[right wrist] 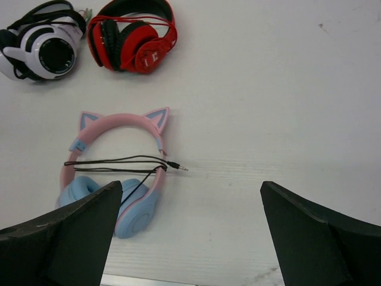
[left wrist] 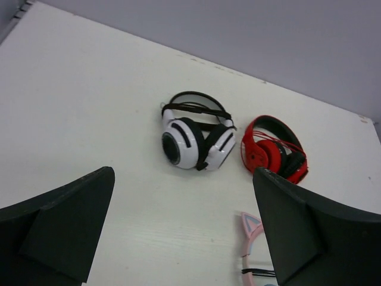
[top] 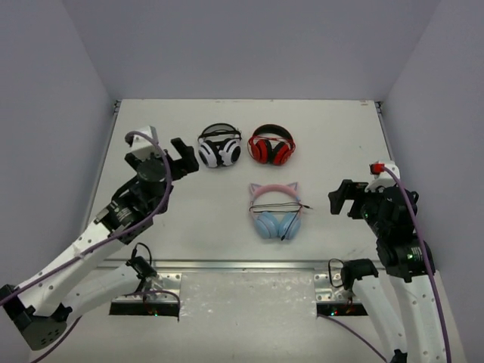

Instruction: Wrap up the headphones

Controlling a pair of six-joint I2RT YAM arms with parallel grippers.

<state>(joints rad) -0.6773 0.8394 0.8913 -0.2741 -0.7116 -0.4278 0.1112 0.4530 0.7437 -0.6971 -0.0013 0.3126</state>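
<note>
Jaws apart and empty on left gripper (top: pixel 184 156) and right gripper (top: pixel 342 200); cable (right wrist: pixel 113 161) crosses headphones (top: pixel 274 208), plug (right wrist: pixel 175 166) loose, so best pinch near it and tuck gently.

**What my wrist cameras lose**

Left wrist view: the headphones (left wrist: pixel 251 227) run off the bottom edge, with only one cat ear and a bit of band showing. Right wrist view, lower left: a finger (right wrist: pixel 65 238) of my right gripper (right wrist: pixel 190 183) covers part of a blue earcup. The white-and-black headphones (right wrist: pixel 38 44) are clipped at the left edge.
</note>
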